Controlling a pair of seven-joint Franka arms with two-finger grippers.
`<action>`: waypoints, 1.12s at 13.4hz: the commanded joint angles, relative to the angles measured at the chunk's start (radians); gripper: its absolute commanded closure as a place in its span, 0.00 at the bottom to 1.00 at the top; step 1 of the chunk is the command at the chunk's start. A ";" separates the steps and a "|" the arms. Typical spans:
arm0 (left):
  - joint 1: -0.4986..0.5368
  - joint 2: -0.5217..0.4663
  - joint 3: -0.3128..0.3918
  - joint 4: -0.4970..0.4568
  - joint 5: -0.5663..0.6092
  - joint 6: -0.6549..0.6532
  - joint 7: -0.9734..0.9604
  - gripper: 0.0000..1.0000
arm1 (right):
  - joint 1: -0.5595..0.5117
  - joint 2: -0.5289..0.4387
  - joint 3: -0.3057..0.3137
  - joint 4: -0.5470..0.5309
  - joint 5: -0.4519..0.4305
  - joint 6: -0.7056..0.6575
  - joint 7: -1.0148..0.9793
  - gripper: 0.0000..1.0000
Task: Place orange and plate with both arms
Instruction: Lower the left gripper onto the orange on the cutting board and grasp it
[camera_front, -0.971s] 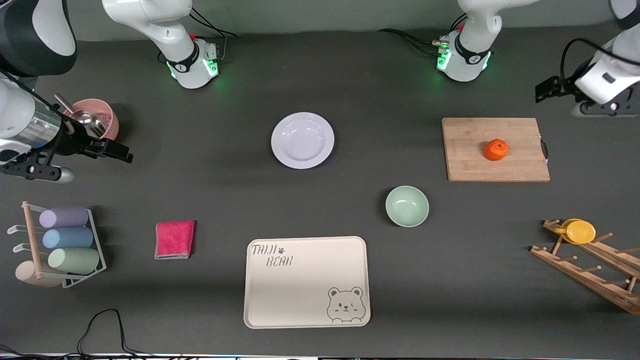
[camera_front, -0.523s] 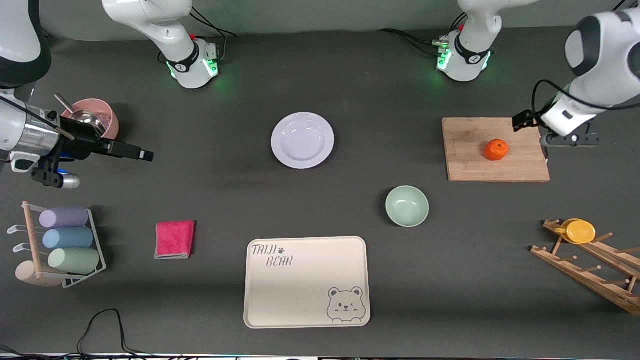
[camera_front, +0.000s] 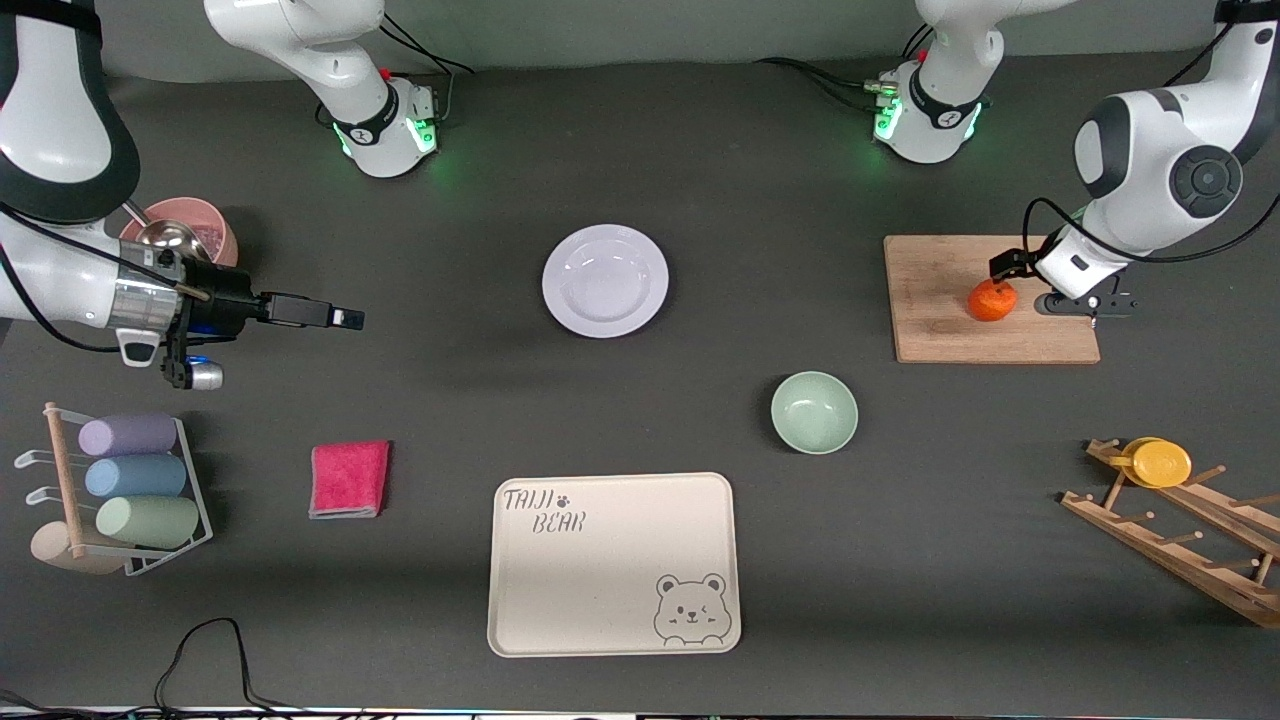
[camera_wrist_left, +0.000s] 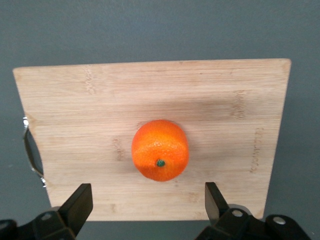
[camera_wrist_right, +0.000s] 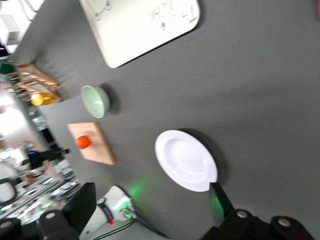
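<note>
The orange (camera_front: 992, 300) sits on a wooden cutting board (camera_front: 940, 320) toward the left arm's end of the table. My left gripper (camera_front: 1008, 270) hangs low over the board beside the orange, fingers open. In the left wrist view the orange (camera_wrist_left: 160, 150) lies just ahead of the open left gripper (camera_wrist_left: 147, 195), not between the fingers. The white plate (camera_front: 605, 280) lies empty at mid-table. My right gripper (camera_front: 350, 319) is open and empty over bare table toward the right arm's end, well short of the plate. The right wrist view shows the plate (camera_wrist_right: 186, 160) ahead of the right gripper (camera_wrist_right: 150, 200).
A pale green bowl (camera_front: 814, 412) and a beige bear tray (camera_front: 600, 590) lie nearer the camera than the plate. There is also a pink cloth (camera_front: 349, 478), a rack of cups (camera_front: 120, 490), a pink cup with a ladle (camera_front: 200, 235), and a wooden rack holding a yellow cup (camera_front: 1160, 463).
The left arm swung in from the table's end and came down over the board next to the orange. The right gripper moved along the table toward the plate.
</note>
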 joint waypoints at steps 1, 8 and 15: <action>0.011 0.030 -0.006 -0.085 0.010 0.151 0.005 0.00 | 0.003 -0.011 -0.010 -0.088 0.135 0.035 -0.131 0.00; 0.013 0.078 -0.006 -0.143 0.009 0.278 -0.010 0.00 | 0.002 0.037 -0.044 -0.263 0.268 0.101 -0.424 0.00; 0.014 0.087 -0.006 -0.147 0.009 0.283 -0.012 1.00 | 0.000 0.158 -0.059 -0.296 0.276 0.045 -0.486 0.00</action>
